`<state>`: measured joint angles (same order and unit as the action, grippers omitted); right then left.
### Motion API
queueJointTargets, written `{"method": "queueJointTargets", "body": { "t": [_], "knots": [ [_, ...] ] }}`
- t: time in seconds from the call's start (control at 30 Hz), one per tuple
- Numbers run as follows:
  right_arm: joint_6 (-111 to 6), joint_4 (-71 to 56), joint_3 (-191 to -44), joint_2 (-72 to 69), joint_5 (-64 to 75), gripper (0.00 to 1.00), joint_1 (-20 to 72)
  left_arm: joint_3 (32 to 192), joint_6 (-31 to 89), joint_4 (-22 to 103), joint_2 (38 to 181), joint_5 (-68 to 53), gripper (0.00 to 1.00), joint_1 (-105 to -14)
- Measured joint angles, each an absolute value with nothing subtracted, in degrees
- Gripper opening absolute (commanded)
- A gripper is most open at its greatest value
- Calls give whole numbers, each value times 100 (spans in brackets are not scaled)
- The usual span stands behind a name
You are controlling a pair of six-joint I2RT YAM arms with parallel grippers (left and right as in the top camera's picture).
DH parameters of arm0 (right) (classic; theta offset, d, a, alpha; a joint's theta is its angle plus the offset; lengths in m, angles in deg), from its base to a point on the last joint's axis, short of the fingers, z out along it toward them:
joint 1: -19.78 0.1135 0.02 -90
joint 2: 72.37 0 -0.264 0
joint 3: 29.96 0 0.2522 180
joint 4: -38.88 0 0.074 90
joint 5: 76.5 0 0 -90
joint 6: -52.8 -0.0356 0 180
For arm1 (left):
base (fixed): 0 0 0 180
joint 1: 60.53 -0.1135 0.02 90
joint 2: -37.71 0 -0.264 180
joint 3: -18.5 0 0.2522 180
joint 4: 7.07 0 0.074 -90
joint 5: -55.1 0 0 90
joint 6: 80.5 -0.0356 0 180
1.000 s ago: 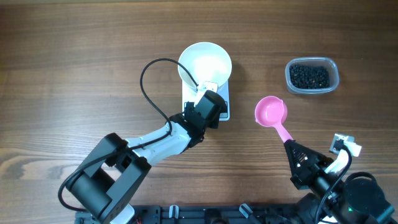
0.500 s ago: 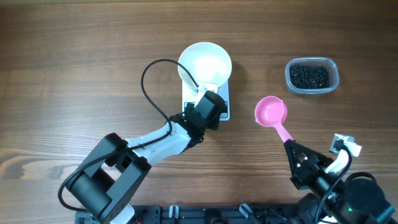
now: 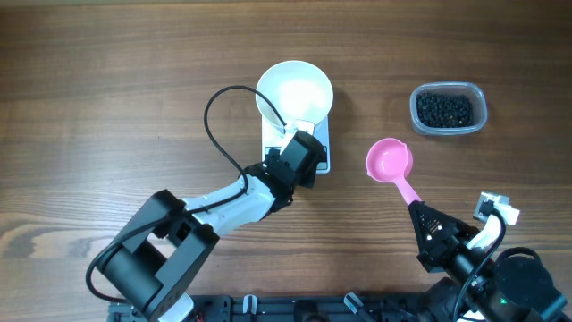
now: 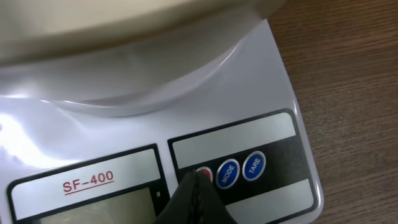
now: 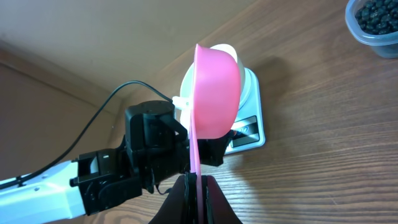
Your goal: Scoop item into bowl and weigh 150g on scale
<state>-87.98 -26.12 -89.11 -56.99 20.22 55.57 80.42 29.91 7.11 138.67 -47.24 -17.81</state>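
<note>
early stage: bowl [image 3: 295, 92] is seated on the scale [image 3: 323, 143], empty. no beans [image 3: 444, 109] moved yet; all are kept in the tub [image 3: 481, 105] at far right. left end effector [image 4: 196, 182] is shut, holding nothing, tips set on the scale's red button [image 4: 205, 175], prob. for power-on. scoop [image 3: 390, 161] is gripped by its handle in the closed right end effector [image 5: 198, 186], cup empty. scooping + weighing are left. scale's long axis is laid near-far, display end toward the robot.
</note>
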Motion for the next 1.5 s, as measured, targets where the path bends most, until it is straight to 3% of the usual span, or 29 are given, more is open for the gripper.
{"method": "queueJointTargets", "body": {
  "t": [1.5],
  "knots": [
    [-8820,-2575,-8911,-5699,2017,4,5557,8230,2903,923,14012,-4748,4,-1778]
  ]
}}
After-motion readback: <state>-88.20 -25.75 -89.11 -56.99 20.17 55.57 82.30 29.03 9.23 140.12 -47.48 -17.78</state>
